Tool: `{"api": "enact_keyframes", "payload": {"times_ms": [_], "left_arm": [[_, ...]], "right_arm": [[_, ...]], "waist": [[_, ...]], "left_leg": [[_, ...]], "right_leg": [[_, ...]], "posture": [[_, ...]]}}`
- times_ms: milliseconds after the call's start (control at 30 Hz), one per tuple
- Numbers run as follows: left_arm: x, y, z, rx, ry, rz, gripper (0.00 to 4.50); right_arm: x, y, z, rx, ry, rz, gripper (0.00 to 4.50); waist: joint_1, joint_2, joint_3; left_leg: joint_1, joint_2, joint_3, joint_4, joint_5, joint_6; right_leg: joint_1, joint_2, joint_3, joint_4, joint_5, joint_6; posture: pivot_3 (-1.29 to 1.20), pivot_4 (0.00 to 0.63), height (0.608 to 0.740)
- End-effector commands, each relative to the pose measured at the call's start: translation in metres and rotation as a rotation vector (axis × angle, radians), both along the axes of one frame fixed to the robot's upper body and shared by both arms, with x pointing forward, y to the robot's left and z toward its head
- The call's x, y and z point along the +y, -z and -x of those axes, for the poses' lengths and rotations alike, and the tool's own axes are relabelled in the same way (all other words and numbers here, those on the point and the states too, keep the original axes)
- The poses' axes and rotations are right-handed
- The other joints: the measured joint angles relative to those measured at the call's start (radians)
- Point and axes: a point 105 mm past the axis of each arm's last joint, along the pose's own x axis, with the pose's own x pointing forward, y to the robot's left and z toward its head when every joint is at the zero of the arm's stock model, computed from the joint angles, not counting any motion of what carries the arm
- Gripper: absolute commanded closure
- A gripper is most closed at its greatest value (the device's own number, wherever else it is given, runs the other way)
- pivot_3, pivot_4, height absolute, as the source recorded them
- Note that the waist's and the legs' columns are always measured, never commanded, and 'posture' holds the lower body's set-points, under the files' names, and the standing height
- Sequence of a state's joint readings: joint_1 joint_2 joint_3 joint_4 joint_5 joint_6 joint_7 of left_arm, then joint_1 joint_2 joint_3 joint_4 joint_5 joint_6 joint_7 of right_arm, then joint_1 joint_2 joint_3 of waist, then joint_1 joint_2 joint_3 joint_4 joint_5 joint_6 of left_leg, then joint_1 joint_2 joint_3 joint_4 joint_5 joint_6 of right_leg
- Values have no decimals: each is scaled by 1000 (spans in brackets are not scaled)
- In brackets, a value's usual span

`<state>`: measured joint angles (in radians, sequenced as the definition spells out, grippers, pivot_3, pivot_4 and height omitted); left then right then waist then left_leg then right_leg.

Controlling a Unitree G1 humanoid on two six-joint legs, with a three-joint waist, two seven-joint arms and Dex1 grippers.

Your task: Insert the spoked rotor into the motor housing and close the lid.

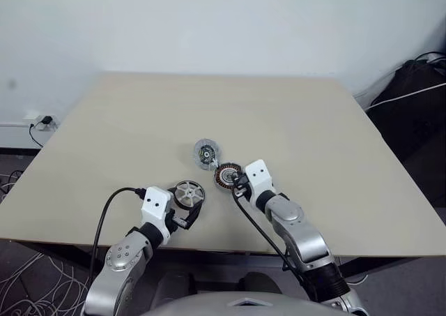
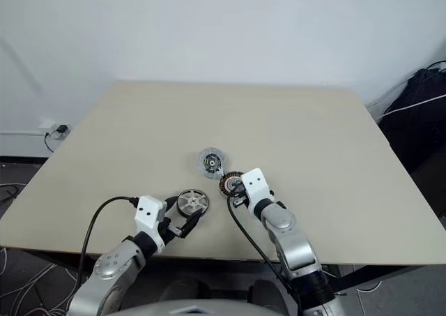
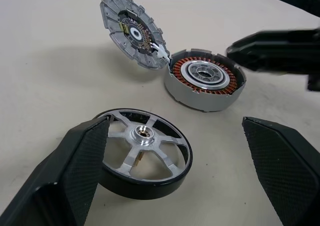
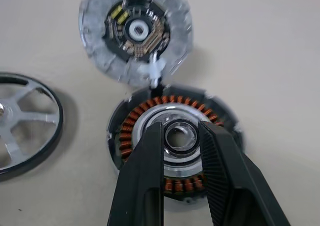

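Note:
The spoked rotor (image 3: 142,151), a silver wheel with a dark rim, lies flat on the table. My left gripper (image 3: 180,186) stands open around it, one finger (image 3: 75,171) right beside its rim and the other well clear. The motor housing (image 4: 175,141), with copper windings around a pale centre, sits just beyond the rotor. The lid (image 3: 132,31) leans tilted at the housing's far edge, its circuit face showing. My right gripper (image 4: 181,131) hangs over the housing's centre, fingers a narrow gap apart with nothing between them.
The beige table (image 1: 313,134) has wide bare room behind and to both sides of the parts. Its front edge runs just under my arms. A black bag and cables (image 1: 418,79) lie off the table at the right, and a wall socket (image 1: 42,121) is at the left.

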<state>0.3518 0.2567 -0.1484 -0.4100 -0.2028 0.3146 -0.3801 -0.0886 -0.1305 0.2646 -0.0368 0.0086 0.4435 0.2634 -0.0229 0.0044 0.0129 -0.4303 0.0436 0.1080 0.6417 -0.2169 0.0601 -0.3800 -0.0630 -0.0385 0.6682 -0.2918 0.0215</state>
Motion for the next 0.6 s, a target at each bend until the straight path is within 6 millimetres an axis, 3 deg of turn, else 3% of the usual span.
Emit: {"api": "enact_keyframes", "payload": {"times_ms": [33,567,600], "left_arm": [[-2,-9,-2,-46,-5,16,0],[-6,-9,-1,-47,-26,35,0],[-5,-9,-1,-47,-27,35,0]], "right_arm": [[5,-11,-14,-51,-1,-18,3827],[10,6,-24,-8,-5,-25,3827],[9,7,-24,-6,-3,-24,3078]], "waist": [[-1,0,0],[-6,0,0],[-6,0,0]], "left_leg": [[0,0,0,0,0,0],[0,0,1,3,0,0],[0,0,1,3,0,0]], "right_leg": [[0,0,0,0,0,0],[-1,0,1,5,0,0],[-1,0,1,5,0,0]], "posture": [[0,0,740],[0,0,740],[0,0,740]]}}
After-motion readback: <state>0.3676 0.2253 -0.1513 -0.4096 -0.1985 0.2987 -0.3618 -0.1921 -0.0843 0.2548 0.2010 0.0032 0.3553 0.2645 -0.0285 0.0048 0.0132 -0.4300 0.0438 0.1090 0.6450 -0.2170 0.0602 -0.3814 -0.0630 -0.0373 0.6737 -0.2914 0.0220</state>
